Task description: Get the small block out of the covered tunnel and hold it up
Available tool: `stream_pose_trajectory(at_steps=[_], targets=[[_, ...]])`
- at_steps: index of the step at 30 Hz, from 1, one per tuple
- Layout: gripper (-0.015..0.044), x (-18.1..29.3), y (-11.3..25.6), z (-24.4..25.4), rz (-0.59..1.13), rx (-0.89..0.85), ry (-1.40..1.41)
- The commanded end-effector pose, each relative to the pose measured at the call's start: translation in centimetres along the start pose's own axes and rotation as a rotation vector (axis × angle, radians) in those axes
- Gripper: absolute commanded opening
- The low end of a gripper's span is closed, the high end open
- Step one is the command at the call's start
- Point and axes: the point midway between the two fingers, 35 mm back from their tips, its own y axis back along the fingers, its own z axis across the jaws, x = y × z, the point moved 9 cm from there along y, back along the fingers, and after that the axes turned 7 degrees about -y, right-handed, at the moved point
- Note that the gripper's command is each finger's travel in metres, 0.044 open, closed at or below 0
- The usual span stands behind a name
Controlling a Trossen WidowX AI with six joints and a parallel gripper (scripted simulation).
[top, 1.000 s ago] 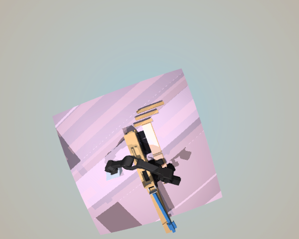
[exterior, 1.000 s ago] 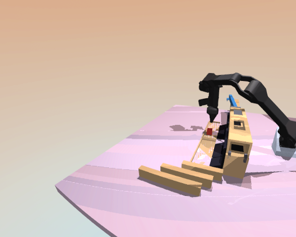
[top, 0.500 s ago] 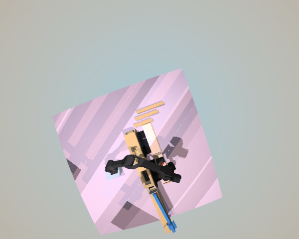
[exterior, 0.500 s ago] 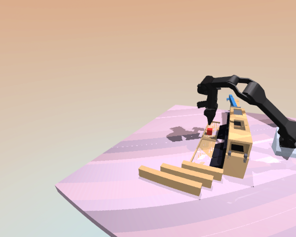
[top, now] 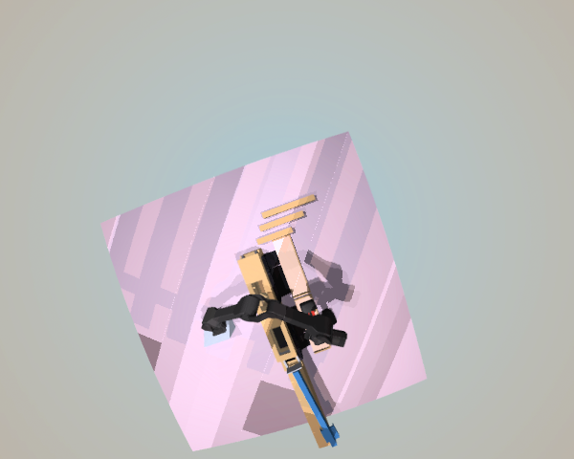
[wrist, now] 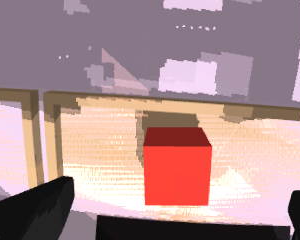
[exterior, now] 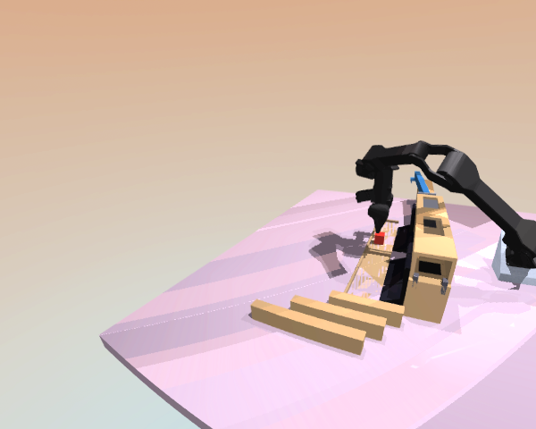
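Block [top: 312,313] [exterior: 379,238] [wrist: 176,175], red: one, out of the tunnel [top: 253,272] [exterior: 437,244], in the far section of the tan-rimmed tray [top: 300,298] [exterior: 356,272] [wrist: 165,104], right of centre in the exterior frame; lower centre of the wrist frame. Gripper [top: 317,318] [exterior: 378,230] [wrist: 182,195], black: one, pointing down at the block, fingers wide apart, nothing held; in the wrist frame one fingertip shows to each side of the block. Arm [top: 287,314] [exterior: 489,198], black: arched over the tunnel. Handle [top: 309,400] [exterior: 421,182], blue: at the tunnel's far end in the exterior frame, bottom centre from the top. Rods [top: 289,206] [exterior: 307,325], tan: three, lying side by side, apart, lower centre of the exterior frame.
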Motion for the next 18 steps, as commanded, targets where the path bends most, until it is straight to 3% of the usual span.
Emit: stream_pose_trajectory(at_steps=[1,18], targets=[[0.044,0.1,-1.0,-0.1,0.005,-0.008,-0.011],[0.044,0.2,-3.8,-0.1,0.005,-0.01,-0.01]])
